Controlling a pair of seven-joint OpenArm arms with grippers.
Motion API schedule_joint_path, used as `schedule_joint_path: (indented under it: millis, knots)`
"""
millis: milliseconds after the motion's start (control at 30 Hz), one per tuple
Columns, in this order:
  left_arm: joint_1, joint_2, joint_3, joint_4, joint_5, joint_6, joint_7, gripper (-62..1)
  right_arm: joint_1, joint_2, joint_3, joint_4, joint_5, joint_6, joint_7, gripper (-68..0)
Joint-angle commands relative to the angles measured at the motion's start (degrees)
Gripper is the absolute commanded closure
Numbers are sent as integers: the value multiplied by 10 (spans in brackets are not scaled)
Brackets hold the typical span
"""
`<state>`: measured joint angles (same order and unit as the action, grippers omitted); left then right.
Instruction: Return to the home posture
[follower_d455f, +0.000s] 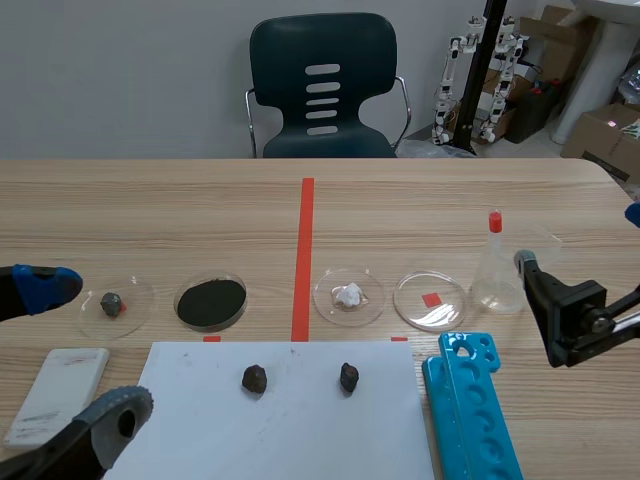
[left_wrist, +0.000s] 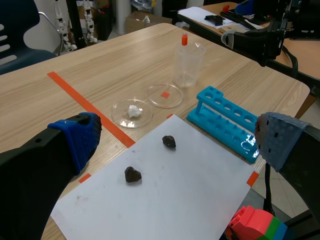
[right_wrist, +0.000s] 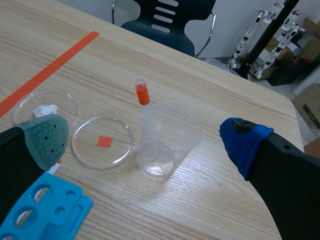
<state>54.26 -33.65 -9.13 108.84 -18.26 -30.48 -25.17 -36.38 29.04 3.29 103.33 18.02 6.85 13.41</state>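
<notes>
Scene view: the left gripper (left_wrist: 177, 142) and right gripper (right_wrist: 145, 142) are opened wide and nothing is held, so the rocks (follower_d455f: 254, 378) and cup (follower_d455f: 497, 280) can be left behind.

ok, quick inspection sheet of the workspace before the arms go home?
surface: wooden table, red tape line, white paper sheet.
job's things: nothing seen beyond the arms.
clutter: four petri dishes (grey lump, black powder, white lump, one empty); two dark rocks on the sheet; blue tube rack; beaker holding a red-capped tube; white flat device.
grippers: left gripper and right gripper, fingers open, empty.
cables: nothing seen on the table.
surroundings: dark chair, small white robots, cardboard boxes.
</notes>
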Motion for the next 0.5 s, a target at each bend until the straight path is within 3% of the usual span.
schedule_joint_path:
  millis: [0,467]
  knots:
    - [-2,3,2,5,-8,-1,-9,-623,3,3,4,0,2,0,8,-638]
    - [-2,3,2,5,-8,-1,-9,-623,-1,3,4,0,3,2,9,-638]
